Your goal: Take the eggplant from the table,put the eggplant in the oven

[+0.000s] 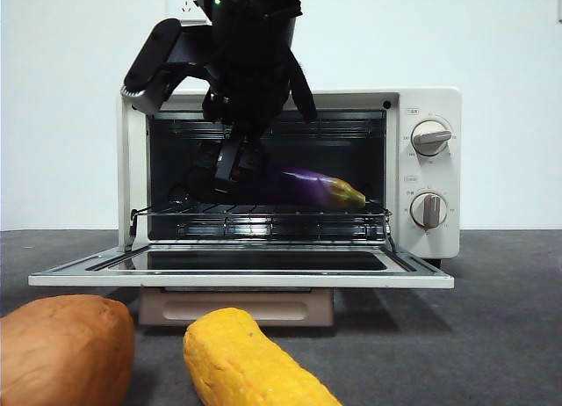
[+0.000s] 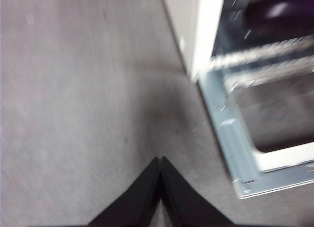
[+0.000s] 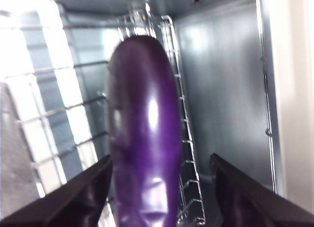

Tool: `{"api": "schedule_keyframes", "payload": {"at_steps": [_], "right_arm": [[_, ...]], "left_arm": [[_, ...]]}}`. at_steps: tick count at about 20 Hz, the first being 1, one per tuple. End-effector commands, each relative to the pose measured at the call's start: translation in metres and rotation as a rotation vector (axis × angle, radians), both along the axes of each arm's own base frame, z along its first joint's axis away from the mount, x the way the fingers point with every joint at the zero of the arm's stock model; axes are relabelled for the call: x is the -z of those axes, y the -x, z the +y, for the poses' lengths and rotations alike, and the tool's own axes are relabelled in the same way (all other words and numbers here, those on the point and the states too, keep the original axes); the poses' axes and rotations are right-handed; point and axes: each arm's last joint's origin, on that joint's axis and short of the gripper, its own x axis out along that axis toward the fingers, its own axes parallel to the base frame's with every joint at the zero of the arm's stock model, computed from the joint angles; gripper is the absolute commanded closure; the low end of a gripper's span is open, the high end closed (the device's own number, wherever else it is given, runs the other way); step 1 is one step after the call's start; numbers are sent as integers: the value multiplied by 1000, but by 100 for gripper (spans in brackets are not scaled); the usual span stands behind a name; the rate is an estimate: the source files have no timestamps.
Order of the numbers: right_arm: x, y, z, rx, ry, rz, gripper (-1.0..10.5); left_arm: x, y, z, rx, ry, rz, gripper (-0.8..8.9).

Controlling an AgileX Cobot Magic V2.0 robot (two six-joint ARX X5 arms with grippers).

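Nearest the front camera: sweet potato (image 1: 63, 349) and corn cob (image 1: 250, 362), both on the dark grey tabletop (image 1: 492, 336), in front of the oven (image 1: 290, 173).

Right pincer (image 3: 159, 187): reaching into the oven cavity through the open door (image 1: 241, 270), arm coming down from above, dark and bulky in front view. Jaws spread wide; the left jaw sits right against the eggplant (image 3: 144, 133), the right jaw stands clear of it, so nothing is clamped. Eggplant lies on the wire rack (image 1: 263, 217) inside the oven, yellowish-green stem end toward the knob side.

Left pincer (image 2: 160, 160): jaws pressed together, empty, hovering over bare tabletop just beside the oven's front corner and door edge. View is blurred.

Surroundings: speckled matte tabletop, plain white wall (image 1: 61, 107) behind, oven's two grey knobs (image 1: 430, 138) on the right of its face.
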Motion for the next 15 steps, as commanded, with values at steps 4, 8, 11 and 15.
{"api": "schedule_keyframes", "payload": {"at_steps": [4, 8, 11, 15], "right_arm": [[-5, 13, 12, 56, -39, -49, 631], [-62, 61, 8, 8, -217, -66, 631], [-108, 98, -19, -14, -328, -43, 640], [-152, 127, -70, 11, -449, -21, 756]], "left_arm": [[49, -41, -1, -48, 119, 151, 807], [93, -80, 11, -37, 266, 318, 807], [121, -94, 19, 1, 398, 437, 807], [147, -102, 18, 62, 518, 546, 807]]}}
